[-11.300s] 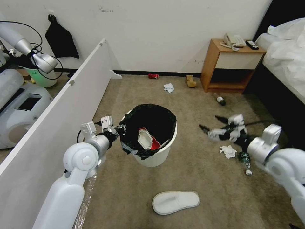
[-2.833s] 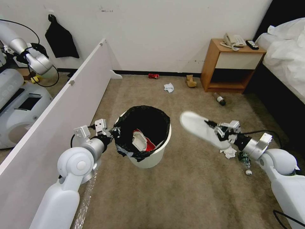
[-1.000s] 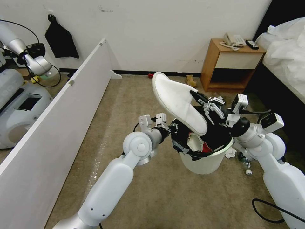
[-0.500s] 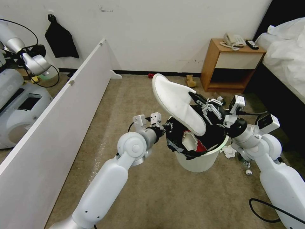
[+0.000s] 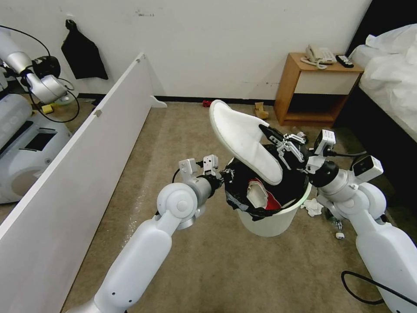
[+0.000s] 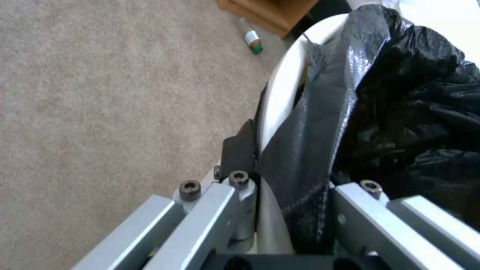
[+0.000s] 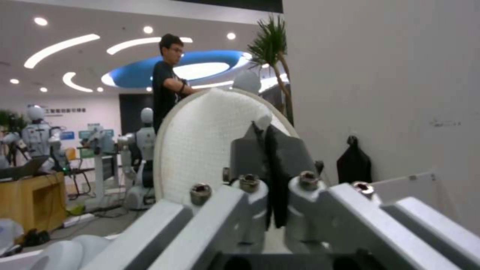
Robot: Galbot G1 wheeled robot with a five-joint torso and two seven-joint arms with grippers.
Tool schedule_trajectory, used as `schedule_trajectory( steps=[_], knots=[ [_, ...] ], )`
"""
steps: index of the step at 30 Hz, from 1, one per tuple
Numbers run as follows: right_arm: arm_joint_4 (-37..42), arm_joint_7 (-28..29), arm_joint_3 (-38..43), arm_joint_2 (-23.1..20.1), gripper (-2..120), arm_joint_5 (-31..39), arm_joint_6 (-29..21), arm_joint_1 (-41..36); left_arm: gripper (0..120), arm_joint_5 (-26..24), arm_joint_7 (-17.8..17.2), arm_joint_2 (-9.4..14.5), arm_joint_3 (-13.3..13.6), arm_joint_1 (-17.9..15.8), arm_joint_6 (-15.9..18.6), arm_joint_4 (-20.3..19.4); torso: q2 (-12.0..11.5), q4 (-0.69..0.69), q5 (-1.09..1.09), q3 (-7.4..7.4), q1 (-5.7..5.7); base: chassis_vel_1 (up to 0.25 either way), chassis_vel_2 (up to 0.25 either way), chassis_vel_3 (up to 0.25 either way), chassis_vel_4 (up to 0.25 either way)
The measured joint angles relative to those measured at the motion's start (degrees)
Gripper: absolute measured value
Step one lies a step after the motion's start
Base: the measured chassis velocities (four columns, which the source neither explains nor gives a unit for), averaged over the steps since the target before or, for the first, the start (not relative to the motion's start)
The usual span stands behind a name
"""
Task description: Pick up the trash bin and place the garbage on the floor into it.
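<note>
While left claw [image 5: 224,174] clamps trash bin [image 5: 271,219] rim, right claw [image 5: 266,132] pinches slipper [image 5: 243,139] above it.

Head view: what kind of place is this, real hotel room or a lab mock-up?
Probably a mock hotel bedroom inside a lab. There is a bed, a wooden nightstand with a phone and carpet floor, but a low white partition fences it off, with another robot beyond.

No text, label, brand or number is legible. A wall sign [image 7: 65,110] in the hall behind carries characters too small and blurred to read.
</note>
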Motion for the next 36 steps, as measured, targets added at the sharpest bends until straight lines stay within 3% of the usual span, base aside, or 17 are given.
schedule_trajectory(
  steps=[14,16,20,21,24,27,36],
  knots=[
    [-0.4,0.9,-0.1,0.0,52,-1.4,0.0,-0.1,4,0.8,0.3,0.6,-0.6,0.8,-0.2,-0.5,0.0,0.0,0.01,0.0,0.0,0.0,0.0,0.0,0.0],
    [-0.6,2.3,0.1,-1.2,64,-4.0,-2.1,-0.7,4,1.0,0.3,0.9,-0.8,0.9,-0.3,-0.7,0.0,0.0,0.01,0.0,0.0,0.0,0.0,0.0,0.0],
    [-1.1,2.6,0.6,-3.1,73,-7.7,-3.6,-1.6,4,1.2,0.4,1.1,-0.9,1.0,-0.4,-0.9,0.0,0.0,0.01,0.0,0.0,0.0,0.0,0.0,0.0],
    [-1.4,2.7,1.0,-4.5,83,-9.9,-5.0,-2.4,4,1.3,0.4,1.2,-1.0,1.1,-0.5,-1.0,0.0,-0.01,0.01,0.0,0.0,0.0,0.0,0.0,0.0],
    [-1.9,2.7,1.0,-5.4,92,-10.5,-4.5,-2.9,4,1.7,0.7,1.2,-1.1,1.3,-0.6,-1.0,0.0,-0.02,0.01,0.0,0.0,0.0,0.0,0.0,0.0],
    [-2.2,3.2,1.0,-5.1,98,-10.1,-3.4,-2.6,4,2.1,0.8,1.0,-1.1,1.4,-0.7,-1.0,0.0,0.0,0.01,0.0,0.0,0.0,0.0,0.0,0.0],
    [-1.3,4.6,1.8,-4.4,100,-8.2,-2.3,-2.0,4,2.5,0.8,1.3,-2.5,1.9,-0.8,-1.3,0.0,0.0,0.0,0.0,0.0,0.0,0.0,0.0,0.0]
  ],
)
